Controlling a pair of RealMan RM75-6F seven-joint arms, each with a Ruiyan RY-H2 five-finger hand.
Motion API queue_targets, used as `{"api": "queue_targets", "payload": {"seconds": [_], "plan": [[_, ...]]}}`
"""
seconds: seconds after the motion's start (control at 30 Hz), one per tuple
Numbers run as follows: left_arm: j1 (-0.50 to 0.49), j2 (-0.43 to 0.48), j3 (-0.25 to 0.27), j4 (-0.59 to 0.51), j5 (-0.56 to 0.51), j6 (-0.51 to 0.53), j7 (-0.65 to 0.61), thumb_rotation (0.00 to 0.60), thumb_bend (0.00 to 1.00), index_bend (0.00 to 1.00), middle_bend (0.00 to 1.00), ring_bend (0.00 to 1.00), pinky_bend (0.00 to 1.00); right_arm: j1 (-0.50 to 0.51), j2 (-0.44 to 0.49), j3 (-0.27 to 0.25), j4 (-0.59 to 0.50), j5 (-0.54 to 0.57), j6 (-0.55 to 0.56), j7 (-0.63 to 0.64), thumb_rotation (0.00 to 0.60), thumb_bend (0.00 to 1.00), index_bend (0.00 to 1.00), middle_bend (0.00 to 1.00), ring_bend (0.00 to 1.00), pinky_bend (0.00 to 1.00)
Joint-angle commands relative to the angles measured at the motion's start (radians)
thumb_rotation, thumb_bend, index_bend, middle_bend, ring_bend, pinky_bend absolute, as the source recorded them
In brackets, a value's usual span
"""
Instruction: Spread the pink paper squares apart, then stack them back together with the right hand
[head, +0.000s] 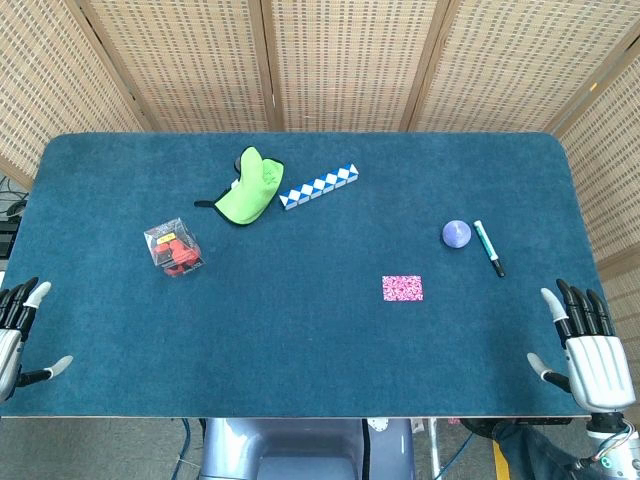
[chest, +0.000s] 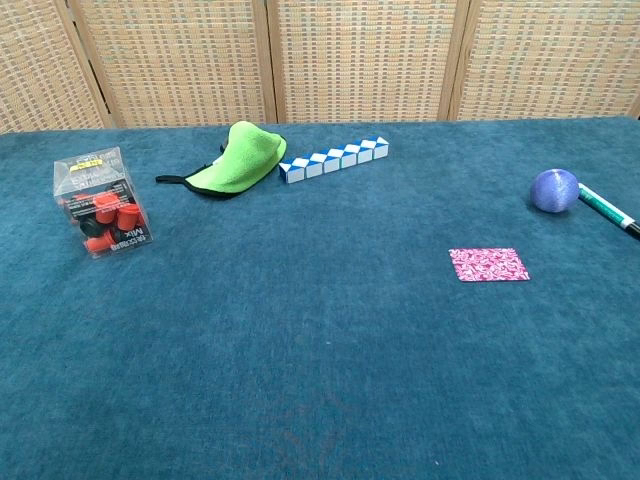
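Note:
The pink patterned paper squares lie flat as one neat pile on the blue table, right of centre; the chest view shows the same pile. My right hand hovers over the table's near right edge, fingers spread, holding nothing, well to the right of the pile. At the near left edge my left hand is partly cut off by the frame, fingers apart and empty. Neither hand appears in the chest view.
A purple ball and a green-and-white marker lie behind and right of the pile. Further left are a blue-and-white snake puzzle, a green eye mask and a clear box of red pieces.

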Motion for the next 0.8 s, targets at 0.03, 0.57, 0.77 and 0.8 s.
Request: {"api": "queue_targets", "payload": {"seconds": [0.03, 0.57, 0.77, 0.8], "plan": [[0.001, -0.001, 0.0, 0.0, 0.002, 0.003, 0.001, 0.6, 0.0, 0.0, 0.0, 0.0, 0.0, 0.0, 0.0, -0.003, 0.001, -0.003, -0.003, -0.002, 0.6, 0.23, 0.0, 0.0, 0.0, 0.0], [-0.007, -0.001, -0.008, -0.005, -0.019, -0.015, 0.008, 0.6, 0.0, 0.0, 0.0, 0.0, 0.0, 0.198, 0.037, -0.033, -0.035, -0.041, -0.344, 0.095, 0.6, 0.87, 0.08, 0.05, 0.0, 0.0], [-0.006, -0.001, -0.008, -0.014, -0.019, -0.013, 0.019, 0.6, 0.0, 0.0, 0.0, 0.0, 0.0, 0.323, -0.007, -0.015, 0.01, 0.019, -0.559, 0.084, 0.6, 1.0, 0.12, 0.1, 0.0, 0.0], [-0.006, -0.001, -0.008, -0.015, -0.019, -0.012, 0.02, 0.6, 0.0, 0.0, 0.0, 0.0, 0.0, 0.335, -0.017, -0.012, 0.016, 0.034, -0.582, 0.078, 0.6, 1.0, 0.12, 0.1, 0.0, 0.0]]}}
